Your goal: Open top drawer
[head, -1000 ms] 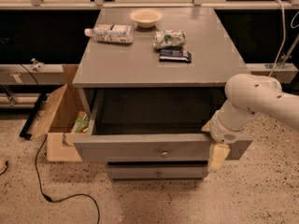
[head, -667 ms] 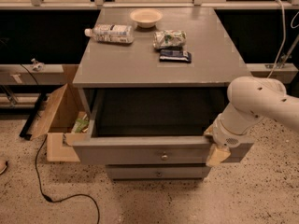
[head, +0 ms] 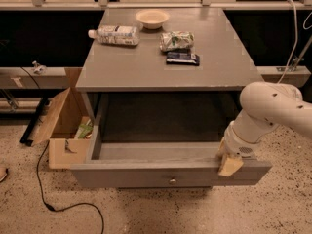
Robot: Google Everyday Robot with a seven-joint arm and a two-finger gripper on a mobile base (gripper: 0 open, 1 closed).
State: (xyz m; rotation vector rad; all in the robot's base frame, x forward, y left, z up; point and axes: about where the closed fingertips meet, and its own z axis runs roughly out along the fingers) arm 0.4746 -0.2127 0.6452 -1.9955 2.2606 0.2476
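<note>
One pincer (head: 229,163) apparently touches top drawer (head: 126,175) at right rim.

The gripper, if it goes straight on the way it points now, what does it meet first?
Probably the front of the top drawer: the gripper points down at its right end, seemingly touching it.

A speckled terrazzo floor (head: 273,208) spreads around a grey table (head: 146,67). At the table's 9 o'clock an open cardboard box (head: 58,126) stands on the floor, and a black cable (head: 41,179) loops past it toward 7 o'clock. Dark panels (head: 39,38) run behind at 12 o'clock under a pale rail (head: 53,6). A white cable (head: 295,28) hangs at 2 o'clock. The end effector (head: 229,165) sits at 4 o'clock.
</note>
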